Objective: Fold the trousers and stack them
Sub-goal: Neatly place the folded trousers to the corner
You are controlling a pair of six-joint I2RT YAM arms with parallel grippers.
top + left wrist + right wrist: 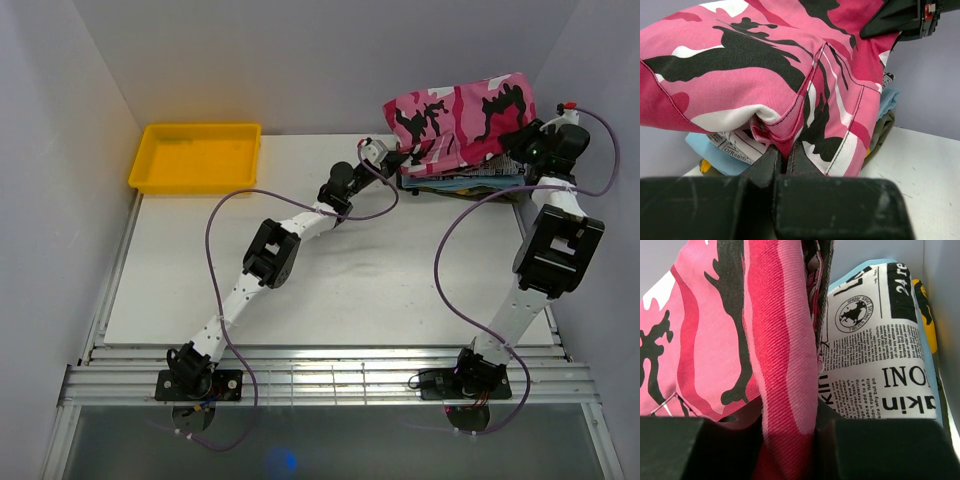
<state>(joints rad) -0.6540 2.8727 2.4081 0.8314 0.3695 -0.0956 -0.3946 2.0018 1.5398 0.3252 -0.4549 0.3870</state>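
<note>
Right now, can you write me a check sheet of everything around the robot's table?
Surface: white table, metal slats at near edge.
Job's things: folded trousers held above the clothes pile, far right corner.
Clutter: yellow tray far left; pile shows newspaper-print garment, light blue cloth.
Grippers: left gripper and right gripper both shut on the trousers.
Cables: purple cables loop over the table.
Surroundings: plain white walls.

The trousers (460,125), soft cloth in pink, magenta, white and black camouflage, are folded into a thick bundle and hang just above the newspaper-print garment (875,365), stretched lengthwise over it. I pinch a seamed fold at one end in my left claw (782,159) and clamp the other end in my right claw (790,427). The lower edge sags close to that garment.
</note>
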